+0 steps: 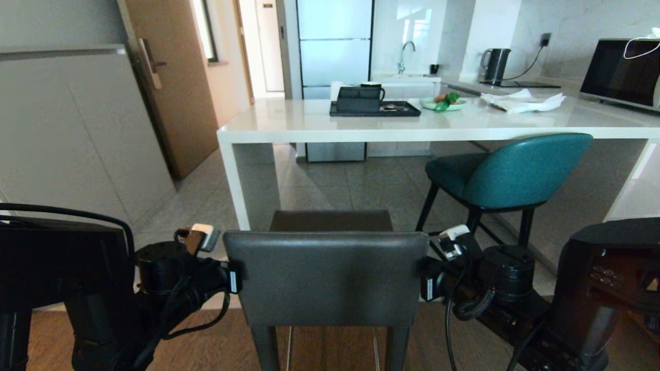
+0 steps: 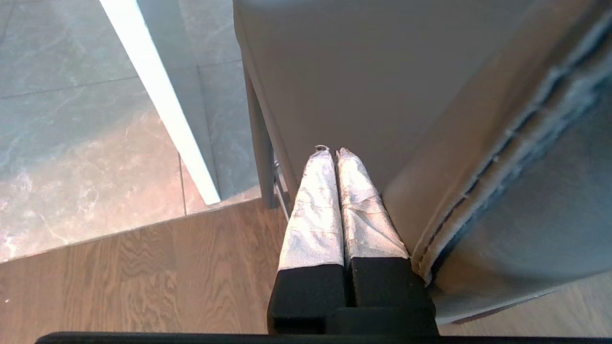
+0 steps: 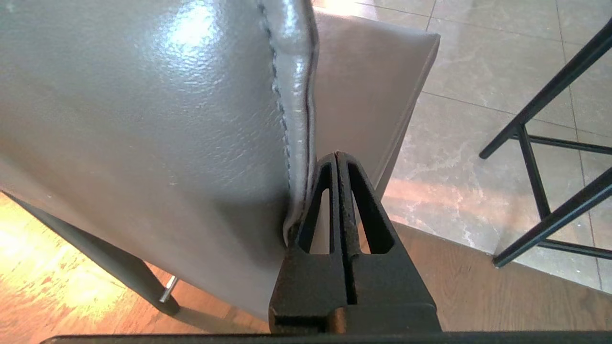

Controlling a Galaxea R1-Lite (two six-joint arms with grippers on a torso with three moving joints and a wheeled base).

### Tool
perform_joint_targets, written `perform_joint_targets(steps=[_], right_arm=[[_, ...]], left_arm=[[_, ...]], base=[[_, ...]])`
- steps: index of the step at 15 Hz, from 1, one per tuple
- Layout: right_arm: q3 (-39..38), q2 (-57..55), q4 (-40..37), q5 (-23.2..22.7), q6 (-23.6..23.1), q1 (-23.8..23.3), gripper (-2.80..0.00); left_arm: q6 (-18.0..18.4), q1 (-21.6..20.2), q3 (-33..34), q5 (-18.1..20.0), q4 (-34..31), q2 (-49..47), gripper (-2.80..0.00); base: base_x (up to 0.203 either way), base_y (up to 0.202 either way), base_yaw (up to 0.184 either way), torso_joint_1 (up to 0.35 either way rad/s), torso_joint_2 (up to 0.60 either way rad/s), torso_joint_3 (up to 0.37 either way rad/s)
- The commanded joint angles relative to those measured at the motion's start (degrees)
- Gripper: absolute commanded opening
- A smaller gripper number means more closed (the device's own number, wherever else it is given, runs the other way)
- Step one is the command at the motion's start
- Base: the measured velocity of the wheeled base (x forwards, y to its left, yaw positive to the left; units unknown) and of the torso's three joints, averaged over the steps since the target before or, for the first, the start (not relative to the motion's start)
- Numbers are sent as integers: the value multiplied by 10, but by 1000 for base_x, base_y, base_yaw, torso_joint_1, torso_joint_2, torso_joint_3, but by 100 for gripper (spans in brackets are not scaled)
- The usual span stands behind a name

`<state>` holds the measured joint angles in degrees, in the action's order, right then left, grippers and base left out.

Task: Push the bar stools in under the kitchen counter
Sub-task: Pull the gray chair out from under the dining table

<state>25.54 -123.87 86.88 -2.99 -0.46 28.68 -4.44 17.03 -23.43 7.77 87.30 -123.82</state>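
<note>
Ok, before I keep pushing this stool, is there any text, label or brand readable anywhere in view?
No text can be read.
Small white labels sit on the left end effector and the right end effector beside the grey stool: print too small to read.
Kettle and microwave: no legible markings.

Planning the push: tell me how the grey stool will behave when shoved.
The grey stool probably risks tipping: both closed grippers, left and right, press high at its backrest edges. Its thin legs may catch where wood floor meets tile.
</note>
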Motion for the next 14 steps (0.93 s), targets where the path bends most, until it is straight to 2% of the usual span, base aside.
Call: perform_joint_targets(steps=[1, 7, 11, 14], right_arm=[[0, 1, 8, -4, 0, 29, -280], [4, -13, 8, -4, 2, 19, -280], [2, 5, 8, -4, 3, -30, -280], [-15, 21, 8, -6, 7, -59, -280]], left_arm=[[0, -1, 2, 1, 4, -2, -280], [-1, -1, 16, -18, 4, 5, -280], [-1, -15, 10, -21, 4, 6, -280], [-1, -46, 18, -21, 4, 6, -280]], base=[[0, 0, 0, 0, 0, 0], [0, 0, 0, 0, 0, 0], [0, 0, 0, 0, 0, 0], [0, 0, 0, 0, 0, 0]])
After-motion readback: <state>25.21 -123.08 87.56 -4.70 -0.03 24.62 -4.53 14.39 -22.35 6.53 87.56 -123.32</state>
